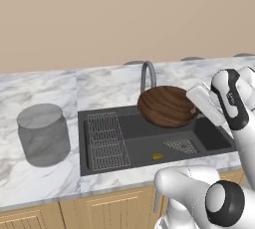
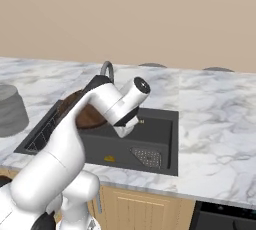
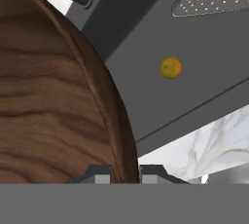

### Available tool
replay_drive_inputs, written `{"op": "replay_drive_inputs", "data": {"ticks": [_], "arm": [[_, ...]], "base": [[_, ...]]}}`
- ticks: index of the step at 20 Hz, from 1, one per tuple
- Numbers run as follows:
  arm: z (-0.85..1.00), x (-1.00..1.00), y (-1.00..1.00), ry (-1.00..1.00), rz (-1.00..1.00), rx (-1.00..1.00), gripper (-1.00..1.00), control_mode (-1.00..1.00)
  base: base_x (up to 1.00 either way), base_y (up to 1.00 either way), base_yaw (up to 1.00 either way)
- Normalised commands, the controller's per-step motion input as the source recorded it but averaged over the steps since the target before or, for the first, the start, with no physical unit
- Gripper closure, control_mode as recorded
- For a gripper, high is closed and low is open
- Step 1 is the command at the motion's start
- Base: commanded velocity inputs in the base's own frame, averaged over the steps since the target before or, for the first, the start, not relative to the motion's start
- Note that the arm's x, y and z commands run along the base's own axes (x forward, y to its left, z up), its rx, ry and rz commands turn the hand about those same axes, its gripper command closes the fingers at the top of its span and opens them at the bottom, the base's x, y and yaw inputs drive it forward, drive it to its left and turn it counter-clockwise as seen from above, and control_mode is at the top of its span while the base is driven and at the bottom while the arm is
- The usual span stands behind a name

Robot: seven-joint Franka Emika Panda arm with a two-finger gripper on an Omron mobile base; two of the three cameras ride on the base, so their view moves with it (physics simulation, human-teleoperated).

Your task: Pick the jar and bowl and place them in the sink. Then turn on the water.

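My gripper point(image 3: 125, 173) is shut on the rim of the dark brown wooden bowl point(image 3: 48, 96), with one fingertip on each side of the edge. The bowl point(image 1: 167, 106) hangs tilted above the right half of the black sink point(image 1: 139, 146), just in front of the curved grey faucet point(image 1: 148, 73). In the right base view my arm hides most of the bowl point(image 2: 87, 118). The translucent grey jar point(image 1: 44, 134) with its flat lid stands upright on the marble counter left of the sink, far from the gripper. No water is in view.
A wire grid rack point(image 1: 105, 141) lies in the sink's left part. A small yellow object point(image 1: 157, 156) and a perforated drain strainer point(image 1: 182, 146) lie on the basin floor. Marble counter point(image 2: 215, 119) runs on both sides, with a beige wall behind.
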Motion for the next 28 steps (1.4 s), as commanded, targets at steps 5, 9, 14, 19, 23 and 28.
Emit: {"op": "replay_drive_inputs", "data": {"ticks": [5, 9, 14, 19, 23, 28], "arm": [[-0.43, 0.00, -0.23, 0.00, 0.03, -0.04, 1.00, -1.00], [-0.39, 0.01, -0.20, 0.00, 0.04, -0.01, 1.00, -1.00], [-0.37, 0.12, -0.03, 0.00, 0.07, -0.03, 1.00, -1.00], [-0.41, 0.15, 0.00, 0.02, 0.05, -0.08, 1.00, -1.00], [-0.32, 0.23, 0.00, 0.01, 0.02, -0.04, 1.00, -1.00], [-0.16, 0.20, 0.03, 0.00, 0.01, 0.00, 1.00, -1.00]], "base": [[0.00, 0.00, 0.00], [0.00, 0.00, 0.00], [0.00, 0.00, 0.00], [0.00, 0.00, 0.00], [0.00, 0.00, 0.00], [0.00, 0.00, 0.00]]}}
